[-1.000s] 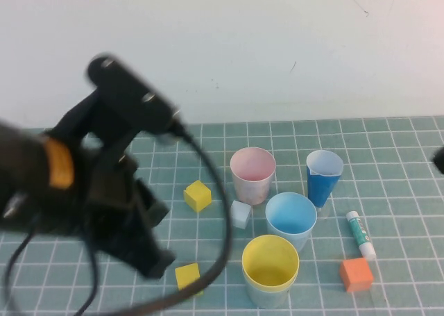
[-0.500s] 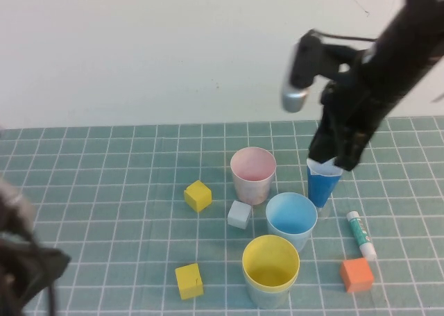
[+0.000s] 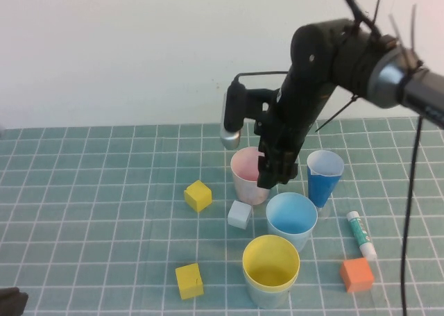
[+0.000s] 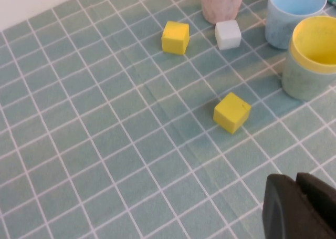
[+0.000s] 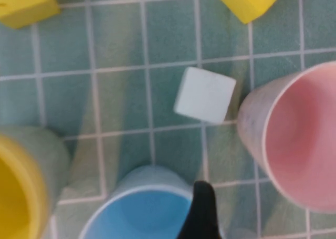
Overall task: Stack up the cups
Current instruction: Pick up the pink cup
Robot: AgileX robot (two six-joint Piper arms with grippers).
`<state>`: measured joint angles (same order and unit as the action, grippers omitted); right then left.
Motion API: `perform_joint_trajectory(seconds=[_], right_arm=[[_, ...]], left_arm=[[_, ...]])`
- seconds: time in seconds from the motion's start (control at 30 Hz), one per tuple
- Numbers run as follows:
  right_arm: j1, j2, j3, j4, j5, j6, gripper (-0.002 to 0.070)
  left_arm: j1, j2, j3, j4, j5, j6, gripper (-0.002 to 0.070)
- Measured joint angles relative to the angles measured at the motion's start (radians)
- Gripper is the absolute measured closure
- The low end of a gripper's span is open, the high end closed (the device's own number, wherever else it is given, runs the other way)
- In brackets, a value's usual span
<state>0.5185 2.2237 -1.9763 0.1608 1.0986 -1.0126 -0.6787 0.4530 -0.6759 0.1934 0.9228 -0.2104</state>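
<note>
The pink cup (image 3: 250, 171) stands upright behind the light blue cup (image 3: 291, 217). Nearer me, the yellow cup (image 3: 270, 260) sits nested inside the pale green cup (image 3: 268, 296). My right gripper (image 3: 276, 177) hangs open and empty at the pink cup's right rim, above the gap to the blue cup. In the right wrist view one finger (image 5: 202, 212) shows between the blue cup (image 5: 142, 210) and the pink cup (image 5: 299, 139). My left gripper (image 4: 302, 207) is shut on nothing, high at the near left, away from the cups.
A dark blue cone cup (image 3: 324, 177) stands right of the pink cup. Two yellow blocks (image 3: 198, 194) (image 3: 189, 280), a white block (image 3: 239, 214), an orange block (image 3: 356, 274) and a glue stick (image 3: 361, 234) lie around the cups on the green grid mat.
The left arm has pulled out of the high view to the near left corner. The right arm swung in from the right, passed the dark blue cup and now reaches the pink cup.
</note>
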Motion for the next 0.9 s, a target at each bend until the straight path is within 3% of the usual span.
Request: perform_joint_trajectory(seconds=[0.33,0.43,0.53,0.6,0.7,0.9], right_arm=[[0.000,0.168,-0.048,-0.002,-0.088,-0.002,0.0139],[0.000,0.197,-0.048,-0.002,-0.103,-0.024,0.0254],[0.000,0.205,-0.052,-0.002,-0.112,-0.025,0.0488],[0.000,0.208,-0.065,-0.009,-0.114,0.005,0.0597],[0.000,0.205,-0.112,-0.030,-0.105,0.059,0.0648],[0.000,0.102,-0.219,-0.037,0.021,0.131,0.0652]], left_arm=[[0.000,0.000,0.008,0.002,0.045,-0.006,0.0673],[0.000,0.000,0.008,0.002,0.048,-0.006,0.0673],[0.000,0.000,0.008,0.002,0.048,-0.006,0.0673],[0.000,0.000,0.008,0.002,0.048,-0.006,0.0673],[0.000,0.000,0.008,0.002,0.048,-0.008,0.0673],[0.000,0.000,0.008,0.002,0.048,-0.008,0.0673]])
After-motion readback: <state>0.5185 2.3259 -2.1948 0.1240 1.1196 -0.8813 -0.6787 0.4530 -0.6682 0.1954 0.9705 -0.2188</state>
